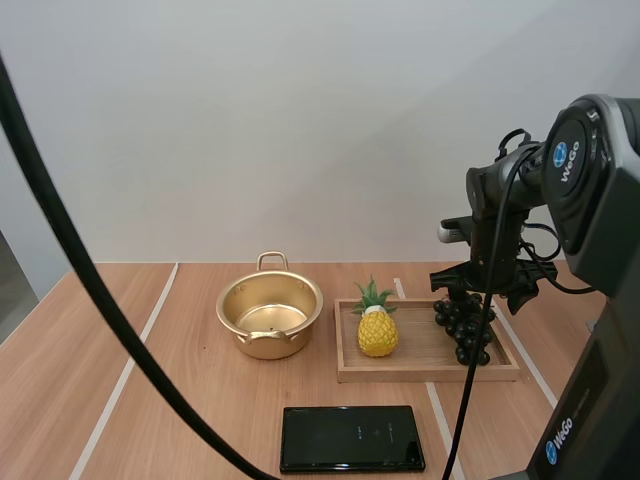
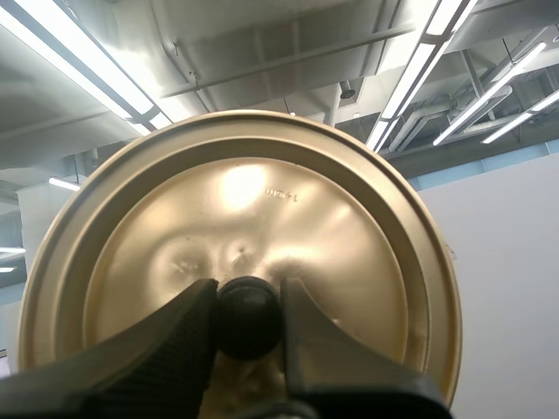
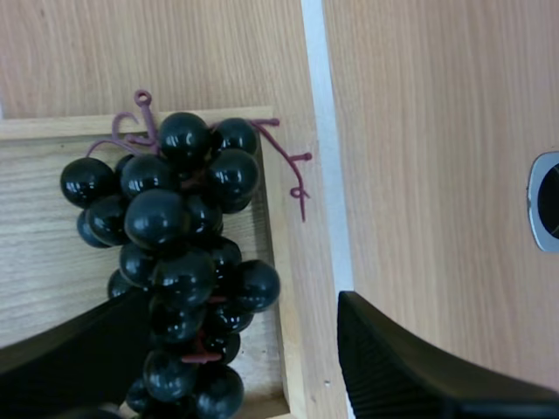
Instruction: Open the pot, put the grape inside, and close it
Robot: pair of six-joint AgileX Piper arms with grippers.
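Gold lid (image 2: 262, 192) is pinched by its knob (image 2: 249, 319) in the left gripper (image 2: 249, 290); grapes (image 3: 175, 227) on the wooden tray (image 3: 44, 262) are straddled by the wide-spread right gripper (image 3: 243, 301).

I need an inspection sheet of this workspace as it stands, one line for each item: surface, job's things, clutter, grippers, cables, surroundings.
surface: wooden table with pale stripes.
job's things: gold pot open and empty, left of the wooden tray; lid off the pot; grapes lying at the tray's right end.
clutter: small pineapple upright on the tray; black phone flat on the table in front of the tray.
grippers: left gripper shut on the lid's knob; right gripper open, one of its fingers on either side of the grapes.
cables: nothing seen on the table.
surroundings: plain pale wall behind the table.
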